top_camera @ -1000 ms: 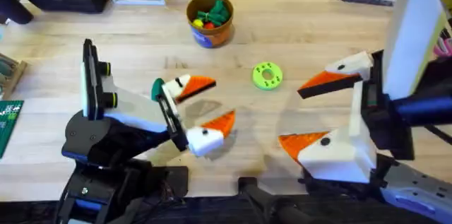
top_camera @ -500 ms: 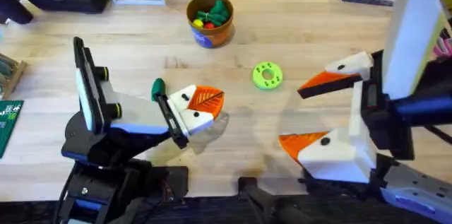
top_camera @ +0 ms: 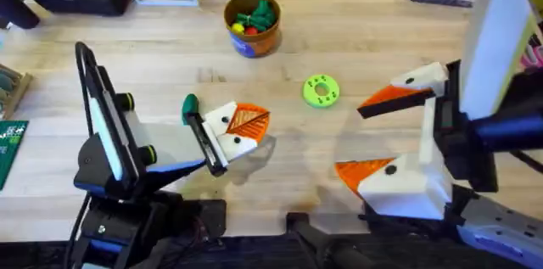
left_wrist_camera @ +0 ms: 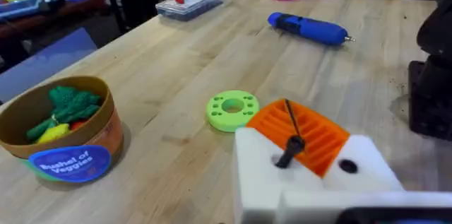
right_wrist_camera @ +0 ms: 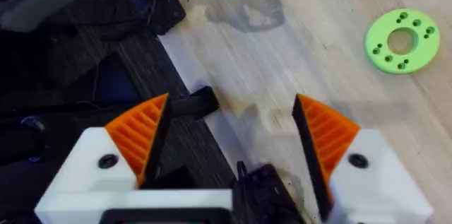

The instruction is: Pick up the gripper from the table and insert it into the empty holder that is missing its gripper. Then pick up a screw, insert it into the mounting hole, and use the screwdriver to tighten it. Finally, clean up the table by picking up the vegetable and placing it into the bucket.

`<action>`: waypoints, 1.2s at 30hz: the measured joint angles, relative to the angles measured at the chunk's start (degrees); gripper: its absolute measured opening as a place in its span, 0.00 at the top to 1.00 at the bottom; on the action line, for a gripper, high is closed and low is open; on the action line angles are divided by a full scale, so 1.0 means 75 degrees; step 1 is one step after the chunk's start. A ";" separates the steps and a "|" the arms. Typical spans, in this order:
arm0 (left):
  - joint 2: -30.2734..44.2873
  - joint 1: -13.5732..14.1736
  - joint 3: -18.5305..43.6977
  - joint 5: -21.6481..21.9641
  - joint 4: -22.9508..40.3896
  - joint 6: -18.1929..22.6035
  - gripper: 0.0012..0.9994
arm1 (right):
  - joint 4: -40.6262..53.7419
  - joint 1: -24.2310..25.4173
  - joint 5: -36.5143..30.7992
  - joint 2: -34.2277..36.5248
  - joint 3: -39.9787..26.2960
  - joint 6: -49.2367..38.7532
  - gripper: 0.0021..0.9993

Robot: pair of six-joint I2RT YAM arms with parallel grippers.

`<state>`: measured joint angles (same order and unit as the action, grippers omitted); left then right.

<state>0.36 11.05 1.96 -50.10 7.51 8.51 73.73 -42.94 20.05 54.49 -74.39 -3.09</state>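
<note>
Closing its white-and-orange fingers over the past second, my left gripper [top_camera: 240, 127] now sits with them pressed together low over the counter [top_camera: 356, 40], its arm leaned further back. My right gripper [top_camera: 386, 133] hangs spread wide and holding nothing at the counter's right side, near the lime-green disc [top_camera: 321, 91]. The bucket [top_camera: 252, 24] stands at the far middle with vegetables inside, while the blue screwdriver [left_wrist_camera: 308, 28] lies on the wood well beyond the disc.
</note>
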 joint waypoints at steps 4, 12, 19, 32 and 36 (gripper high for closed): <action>0.0000 0.0000 0.0000 -0.0004 0.0000 -0.0198 1.00 | 0.0000 0.0000 0.0000 -0.0002 0.0000 0.0003 0.01; 0.0000 0.0000 0.0000 0.0005 0.0000 -0.0873 1.00 | -0.0015 0.0000 0.0000 -0.0002 0.0000 0.0003 0.01; 0.0000 0.0000 0.0000 0.0022 0.0000 -0.1056 1.00 | -0.0353 0.0000 0.0003 -0.0001 0.0000 0.0091 0.01; 0.0000 0.0000 0.0000 0.0022 0.0000 -0.1089 1.00 | 0.0793 0.1271 -0.1987 -0.0187 0.0003 0.0761 0.01; 0.0000 0.0000 0.0000 0.0022 0.0000 -0.1089 1.00 | 0.1015 0.2646 -0.2982 -0.0539 0.0001 0.0818 0.00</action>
<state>0.36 11.05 1.96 -49.93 7.51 0.34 81.34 -23.10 -2.31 50.45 -74.38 3.04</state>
